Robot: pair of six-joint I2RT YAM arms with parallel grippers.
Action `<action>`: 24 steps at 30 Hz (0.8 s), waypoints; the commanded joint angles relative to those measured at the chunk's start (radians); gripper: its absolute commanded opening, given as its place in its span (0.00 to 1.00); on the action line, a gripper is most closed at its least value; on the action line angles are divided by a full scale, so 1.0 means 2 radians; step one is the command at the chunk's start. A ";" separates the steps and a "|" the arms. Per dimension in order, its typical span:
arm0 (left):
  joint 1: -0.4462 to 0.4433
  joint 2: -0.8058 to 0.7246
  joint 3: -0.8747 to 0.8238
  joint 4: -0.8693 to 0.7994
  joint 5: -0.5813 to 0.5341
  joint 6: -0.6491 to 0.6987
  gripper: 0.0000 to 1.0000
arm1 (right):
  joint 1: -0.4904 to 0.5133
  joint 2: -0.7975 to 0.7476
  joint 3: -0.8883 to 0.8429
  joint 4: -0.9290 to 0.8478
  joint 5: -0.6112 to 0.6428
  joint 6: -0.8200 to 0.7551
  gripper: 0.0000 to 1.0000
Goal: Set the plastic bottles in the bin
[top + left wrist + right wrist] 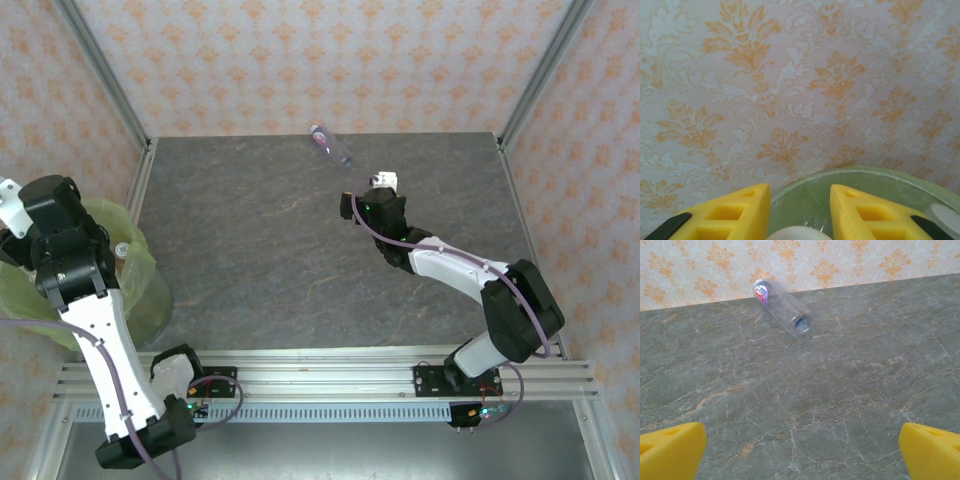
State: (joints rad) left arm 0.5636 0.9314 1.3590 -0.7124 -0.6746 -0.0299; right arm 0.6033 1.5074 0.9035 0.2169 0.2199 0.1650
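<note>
At the table's (250, 260) left edge, the left arm (95, 330) rises from its base, bends and leans out over the bin (150, 270), a round tub lined with a pale green bag that stands just beside the table. The overhead view shows a white-capped bottle (122, 250) inside the bin, near its table-side wall. Seen from the left wrist, the left gripper (799, 195) points at orange-patterned wallpaper (790, 90), with the bin's green rim curving below it. Its yellow fingers (740, 215) stand a narrow gap apart. A white round shape (797, 233) sits between them at the bottom edge of the frame, and they grip it. The right arm (470, 275) stretches low over the table toward its middle, with the right gripper (382, 183) aimed at the far wall. Its wrist view shows the fingers spread wide, one in each lower corner, with bare marbled table between them. Ahead and well apart from them, a clear bottle (782, 307) lies on its side near the far edge, its pink-and-white label toward the wall and a blue ring at its near end.
</note>
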 commanded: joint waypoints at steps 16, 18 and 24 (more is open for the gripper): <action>0.036 0.057 0.049 0.020 -0.036 -0.008 0.23 | -0.003 0.005 0.019 -0.009 0.004 0.007 0.99; 0.036 0.057 0.058 0.007 -0.033 -0.017 0.56 | -0.003 0.003 0.017 -0.010 0.007 0.005 0.99; 0.036 0.041 0.092 -0.036 0.018 -0.057 1.00 | -0.003 -0.002 0.010 -0.013 0.013 0.005 0.99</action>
State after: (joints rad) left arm 0.6292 1.0462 1.4807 -0.7238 -0.6876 -0.0822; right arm 0.6033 1.5139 0.9203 0.2031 0.2203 0.1650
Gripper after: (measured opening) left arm 0.990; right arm 0.993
